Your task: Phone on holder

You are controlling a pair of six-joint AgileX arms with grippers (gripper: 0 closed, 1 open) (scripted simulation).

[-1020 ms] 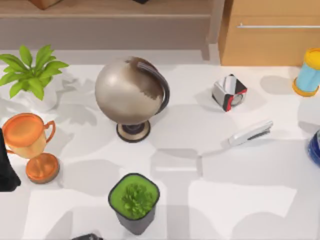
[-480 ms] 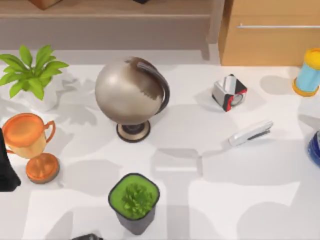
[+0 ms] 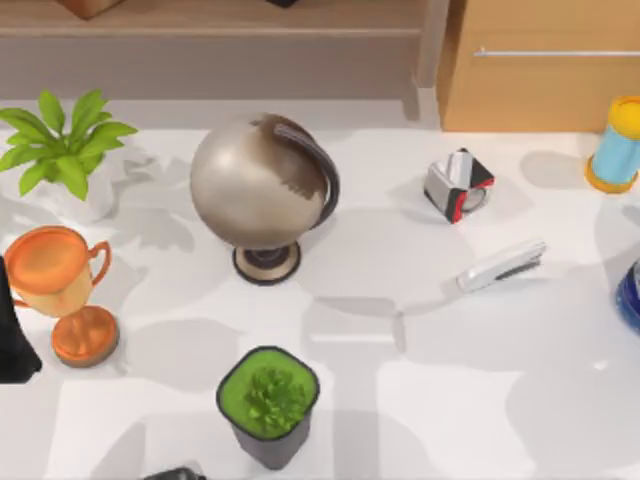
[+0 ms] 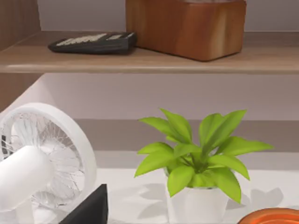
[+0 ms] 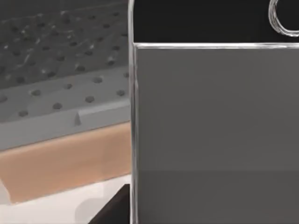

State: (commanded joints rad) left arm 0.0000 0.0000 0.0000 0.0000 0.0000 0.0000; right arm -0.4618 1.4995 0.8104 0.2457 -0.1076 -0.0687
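Your right wrist camera faces the flat grey-screened, silver-edged phone (image 5: pixel 215 126) beside a perforated grey panel (image 5: pixel 60 79), probably for carrying; I cannot tell either pincer's state.

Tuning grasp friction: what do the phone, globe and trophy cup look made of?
Phone: smooth grey glass-like screen, black bezel, thin bright metallic-looking edge. Globe: brushed-metal look, soft sheen, dark arc. Trophy cup: glossy orange, copper-like or plastic; unclear.
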